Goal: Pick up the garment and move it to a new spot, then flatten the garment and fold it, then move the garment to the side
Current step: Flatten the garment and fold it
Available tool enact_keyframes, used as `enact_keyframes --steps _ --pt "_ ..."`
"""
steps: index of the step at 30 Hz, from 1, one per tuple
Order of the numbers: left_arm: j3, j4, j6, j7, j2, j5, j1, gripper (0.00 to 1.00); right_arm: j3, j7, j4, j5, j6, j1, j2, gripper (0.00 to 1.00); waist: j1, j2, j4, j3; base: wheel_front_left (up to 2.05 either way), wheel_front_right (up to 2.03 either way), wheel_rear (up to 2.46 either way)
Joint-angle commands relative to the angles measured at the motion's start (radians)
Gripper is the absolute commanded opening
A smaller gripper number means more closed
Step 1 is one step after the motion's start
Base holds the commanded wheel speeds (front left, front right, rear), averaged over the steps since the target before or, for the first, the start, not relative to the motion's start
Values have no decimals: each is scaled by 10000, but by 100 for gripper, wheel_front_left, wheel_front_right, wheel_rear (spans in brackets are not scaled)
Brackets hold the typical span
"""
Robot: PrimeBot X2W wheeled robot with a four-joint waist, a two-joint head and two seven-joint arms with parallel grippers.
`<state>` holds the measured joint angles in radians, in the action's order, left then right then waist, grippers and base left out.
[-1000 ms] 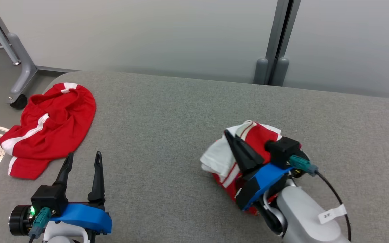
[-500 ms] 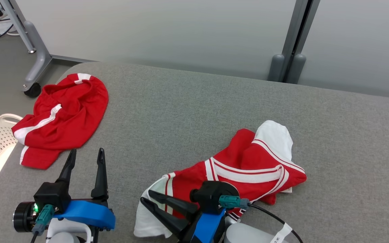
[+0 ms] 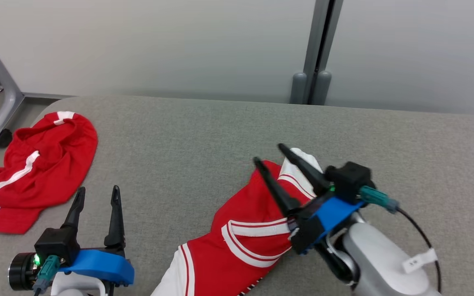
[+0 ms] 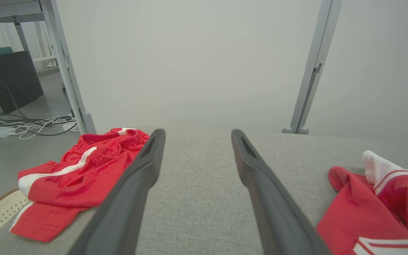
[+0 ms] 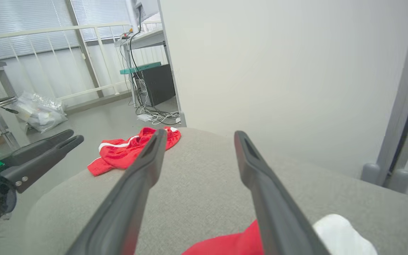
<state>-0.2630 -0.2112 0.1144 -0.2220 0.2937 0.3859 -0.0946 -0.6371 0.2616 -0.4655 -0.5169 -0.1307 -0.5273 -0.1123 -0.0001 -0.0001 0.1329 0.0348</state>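
The red-and-white jersey [image 3: 245, 242] lies rumpled on the grey table [image 3: 204, 135], which we see stretching across the whole head view. The jersey sits at the near middle, its lower part running off the bottom edge and one white sleeve end pointing toward the far wall. Well to its left, at the table's left end, we find red shorts [image 3: 39, 164] with white side stripes, bunched up. Our right tool [image 3: 268, 153] stands released, fingers spread over the jersey's far end with nothing between them. Our left tool [image 3: 99, 189] is likewise released, above bare table near the shorts.
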Motion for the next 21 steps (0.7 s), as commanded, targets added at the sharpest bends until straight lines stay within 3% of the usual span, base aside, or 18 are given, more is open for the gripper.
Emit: enact_keyframes --steps 1,2,7,12,15,21 --pt "49 68 61 -21 69 -6 81 100 755 44 419 358 -3 604 -154 100 1 1 -215 -115 0 0 0" --pt "49 68 61 -21 69 -6 81 100 755 44 419 358 -3 604 -154 100 1 1 -215 -115 0 0 0" --pt "16 144 100 25 101 21 166 100 3217 41 1825 1328 -1 2465 -311 100 1 1 -506 -164 0 0 0" --pt "-36 224 128 34 114 54 237 100 5053 42 2527 1992 -3 4090 -96 100 1 1 -739 -106 0 0 0" --pt "-74 253 140 59 121 69 217 100 5615 42 2673 2205 -3 4653 69 100 1 1 -898 -17 0 0 0" --pt "-423 193 -95 256 67 -69 -236 100 5694 42 2708 2341 -3 4764 302 100 1 1 -1270 183 0 0 0"
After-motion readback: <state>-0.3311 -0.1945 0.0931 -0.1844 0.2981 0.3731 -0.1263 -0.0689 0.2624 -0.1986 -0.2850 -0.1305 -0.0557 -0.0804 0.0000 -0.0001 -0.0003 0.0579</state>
